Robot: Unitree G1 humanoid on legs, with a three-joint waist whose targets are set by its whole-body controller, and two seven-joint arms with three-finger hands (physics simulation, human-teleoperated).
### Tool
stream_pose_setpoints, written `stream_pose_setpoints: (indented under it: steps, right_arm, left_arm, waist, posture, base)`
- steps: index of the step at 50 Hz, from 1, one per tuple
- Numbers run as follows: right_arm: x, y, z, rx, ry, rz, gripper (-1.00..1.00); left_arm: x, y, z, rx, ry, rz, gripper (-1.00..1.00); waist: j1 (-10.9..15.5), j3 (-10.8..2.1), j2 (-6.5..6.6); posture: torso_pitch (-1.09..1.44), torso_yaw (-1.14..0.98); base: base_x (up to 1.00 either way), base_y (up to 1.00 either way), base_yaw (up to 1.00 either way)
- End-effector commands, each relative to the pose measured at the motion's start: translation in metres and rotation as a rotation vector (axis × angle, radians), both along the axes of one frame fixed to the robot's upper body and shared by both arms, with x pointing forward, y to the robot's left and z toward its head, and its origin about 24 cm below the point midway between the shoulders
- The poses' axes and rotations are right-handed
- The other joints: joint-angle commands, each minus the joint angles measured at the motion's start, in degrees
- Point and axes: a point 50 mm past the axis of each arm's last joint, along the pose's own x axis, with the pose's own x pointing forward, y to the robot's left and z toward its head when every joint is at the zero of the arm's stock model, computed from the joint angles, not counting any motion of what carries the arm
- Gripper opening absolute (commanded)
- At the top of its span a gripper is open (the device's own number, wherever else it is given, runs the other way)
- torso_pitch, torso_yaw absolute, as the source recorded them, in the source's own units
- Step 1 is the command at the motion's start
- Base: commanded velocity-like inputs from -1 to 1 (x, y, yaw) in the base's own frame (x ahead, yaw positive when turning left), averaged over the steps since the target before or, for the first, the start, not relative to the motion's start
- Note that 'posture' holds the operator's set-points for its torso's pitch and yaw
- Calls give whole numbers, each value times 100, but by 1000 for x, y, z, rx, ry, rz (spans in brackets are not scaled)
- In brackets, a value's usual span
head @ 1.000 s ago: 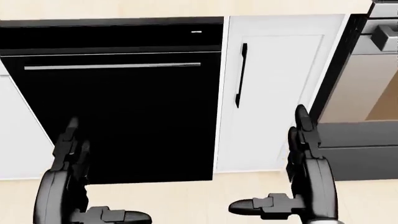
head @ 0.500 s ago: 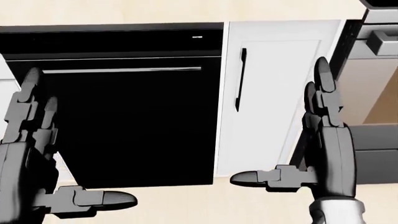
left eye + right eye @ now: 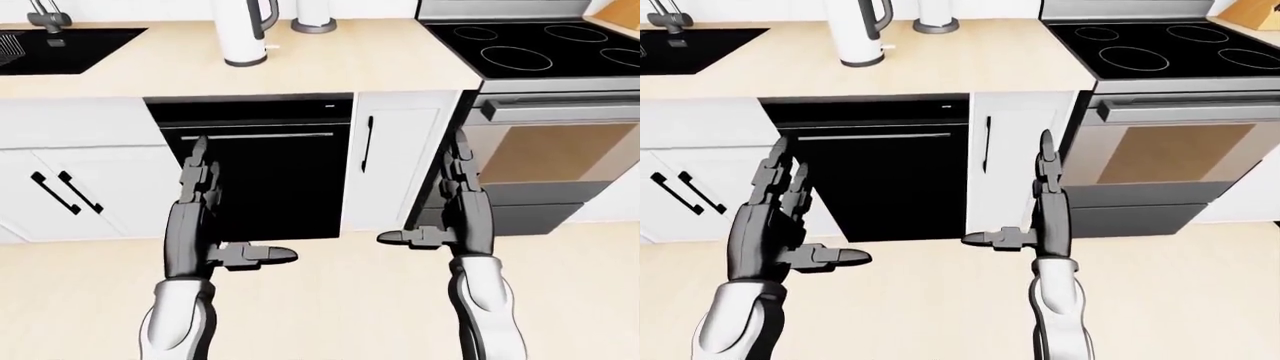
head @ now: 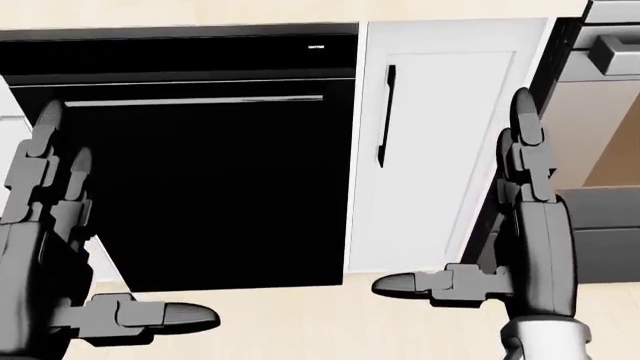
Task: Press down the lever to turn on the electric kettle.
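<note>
- Since half a second ago my head view has tipped slightly: the black dishwasher front [image 4: 200, 180] and the white cabinet door with its black bar handle [image 4: 440, 150] sit a little higher in the picture, while both arms read much as they did.
- Black sink basin [image 3: 60, 49] is set into the pale wooden tabletop [image 3: 330, 64] at the left-eye view's top left; I cannot tell what is in it beyond a dark rack at its edge.
- White cylindrical electric kettle with a dark grey handle [image 3: 243, 34] stands upright on the tabletop, above the dishwasher, its top cut off by the frame. I cannot make out its lever.
- Left robot hand [image 3: 200, 214] is released, fingers straight, thumb out, holding nothing.
- Right robot hand [image 3: 460, 206] is likewise released and empty.
- Both hang low before the cabinets, well apart from the kettle.
</note>
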Motion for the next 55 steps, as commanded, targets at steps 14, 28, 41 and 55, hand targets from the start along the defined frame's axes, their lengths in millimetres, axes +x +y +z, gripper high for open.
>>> stream_pose_setpoints:
  steps: [14, 28, 41, 55]
  right_arm:
    - [-1, 3, 21, -14, -105, 20, 100]
    - [-1, 4, 22, -15, -106, 20, 100]
    - [-2, 5, 19, -15, -91, 26, 100]
    - [-2, 5, 19, -14, -89, 30, 100]
  left_arm:
    - [-8, -2, 20, 3, -90, -1, 100]
    - [-6, -4, 21, -1, -91, -10, 100]
    - [-8, -4, 21, 2, -103, -9, 100]
    - [-9, -5, 22, 1, -105, -11, 100]
  waist:
    - [-1, -112, -6]
    - [-38, -22, 241]
    - [-55, 54, -234]
    - [-27, 57, 343]
  posture:
    - [0, 0]
    - [0, 0]
    - [0, 0]
    - [0, 0]
  base:
    - [0, 4, 0]
    - [0, 15, 0]
    - [0, 18, 0]
    - [0, 19, 0]
